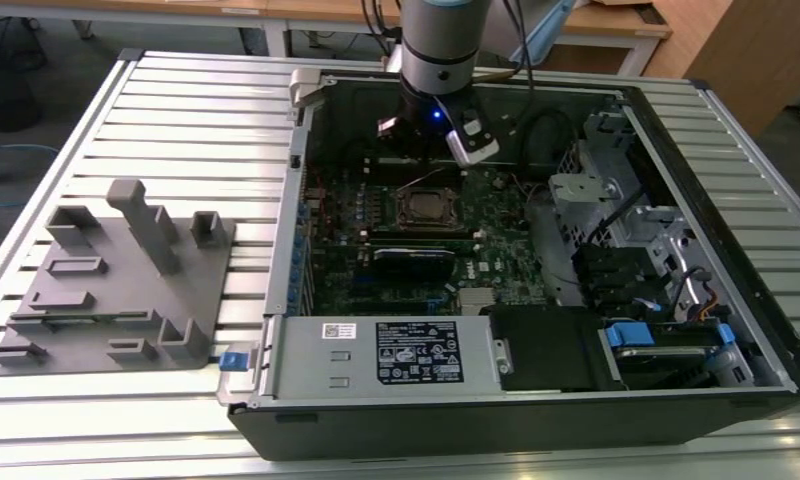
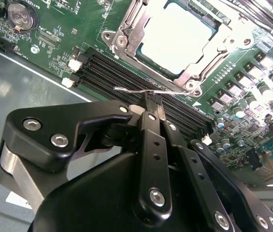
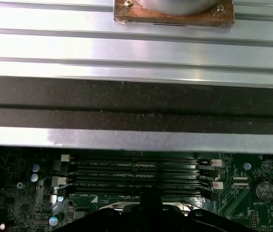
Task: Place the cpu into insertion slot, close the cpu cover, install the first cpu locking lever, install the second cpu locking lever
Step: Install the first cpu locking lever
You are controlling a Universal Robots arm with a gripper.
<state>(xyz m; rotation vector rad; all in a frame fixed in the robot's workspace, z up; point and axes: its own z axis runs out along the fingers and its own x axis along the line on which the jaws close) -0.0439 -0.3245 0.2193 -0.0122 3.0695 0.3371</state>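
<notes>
Currently the second wrist view is giving the closest look: the gripper (image 2: pixel 153 100) is holding its fingers drawn narrow, nearly together, with the tips touching a thin wire cpu locking lever (image 2: pixel 126 90); whether the wire is being pinched between them cannot be told. Just beyond, across the long black memory slots (image 2: pixel 122 75), the cpu (image 2: pixel 175 31) is sitting in the insertion slot (image 1: pixel 427 207), its bright metal top showing through the window of the cpu cover (image 2: pixel 128 24), which is lying down flat around it. The first wrist view is looking the other way, taking in the same memory slots, a coin cell (image 3: pixel 265 191) and, past the dark case wall (image 3: pixel 136 104), the aluminium slats of the table (image 3: pixel 136 53). The exterior view is showing the arm (image 1: pixel 438 40) reaching down into the open computer case (image 1: pixel 507 420), with a grey fixture (image 1: pixel 107 280) lying on the table at the exterior view's left. A white printed label (image 1: pixel 400 355) is sitting on the power supply, and small white print is running across the green board; none of it is being read out. Room around the slot is tight, with the memory slots on one side and a black card (image 1: pixel 414 262) just beyond them.
</notes>
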